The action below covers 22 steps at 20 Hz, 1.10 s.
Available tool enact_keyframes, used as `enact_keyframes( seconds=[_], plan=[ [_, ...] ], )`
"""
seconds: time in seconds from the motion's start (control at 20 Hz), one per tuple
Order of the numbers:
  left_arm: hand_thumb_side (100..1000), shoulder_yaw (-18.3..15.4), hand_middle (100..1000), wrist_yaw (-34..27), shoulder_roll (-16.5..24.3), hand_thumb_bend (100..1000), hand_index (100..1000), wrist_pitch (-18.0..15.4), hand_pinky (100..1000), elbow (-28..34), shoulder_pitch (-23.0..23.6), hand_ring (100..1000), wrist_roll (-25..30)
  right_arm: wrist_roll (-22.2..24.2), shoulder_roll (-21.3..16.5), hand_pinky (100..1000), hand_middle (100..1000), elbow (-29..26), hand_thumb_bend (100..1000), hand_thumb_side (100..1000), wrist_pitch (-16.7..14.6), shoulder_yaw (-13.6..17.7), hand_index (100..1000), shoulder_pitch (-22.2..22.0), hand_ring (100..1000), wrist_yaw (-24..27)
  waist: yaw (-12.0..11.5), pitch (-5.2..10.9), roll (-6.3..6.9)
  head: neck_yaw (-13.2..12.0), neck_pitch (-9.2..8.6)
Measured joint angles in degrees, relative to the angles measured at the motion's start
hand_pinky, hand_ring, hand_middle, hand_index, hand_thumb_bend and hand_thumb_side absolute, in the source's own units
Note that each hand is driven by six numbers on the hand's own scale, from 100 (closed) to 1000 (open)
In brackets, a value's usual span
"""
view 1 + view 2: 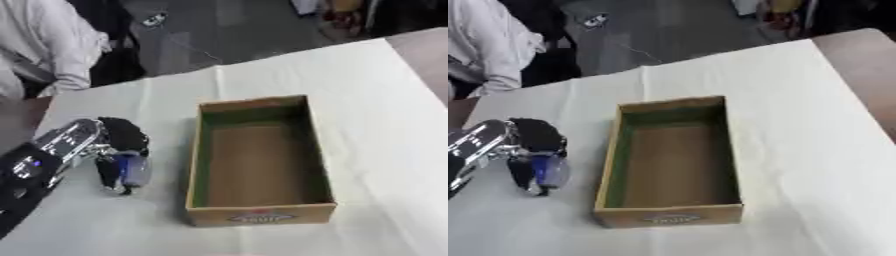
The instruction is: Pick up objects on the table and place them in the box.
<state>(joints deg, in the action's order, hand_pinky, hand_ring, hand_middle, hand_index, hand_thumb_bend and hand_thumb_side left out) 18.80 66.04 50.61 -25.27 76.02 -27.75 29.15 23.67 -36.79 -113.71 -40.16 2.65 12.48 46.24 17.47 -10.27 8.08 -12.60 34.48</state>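
Observation:
An open cardboard box (259,216) with a brown floor and green inner walls stands upright in the middle of the white-covered table (385,115); nothing shows inside it. My left hand (121,136) comes in from the left, just left of the box, its black fingers curled downward round a small bluish, partly clear object (134,172) that is close to the cloth. Whether that object touches the cloth I cannot tell. My right hand shows in neither view.
A person in a white top (44,45) sits beyond the table's far left corner. The table's far edge runs diagonally across the top. A bare brown strip (859,70) shows at the right past the cloth.

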Motion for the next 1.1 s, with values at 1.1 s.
enact_keyframes(
  seconds=[1.1],
  plan=[
    [711, -7.14, 100, -25.24, 7.29, 100, 337, 4.14, 100, 16.18, -0.43, 100, -1.07, 0.22, 0.00, 179, 342, 0.00, 100, 746, 0.22, 0.01, 462, -0.58, 342, -0.60, -0.57, -0.03, -0.06, -0.80, 1.18]
  ],
)
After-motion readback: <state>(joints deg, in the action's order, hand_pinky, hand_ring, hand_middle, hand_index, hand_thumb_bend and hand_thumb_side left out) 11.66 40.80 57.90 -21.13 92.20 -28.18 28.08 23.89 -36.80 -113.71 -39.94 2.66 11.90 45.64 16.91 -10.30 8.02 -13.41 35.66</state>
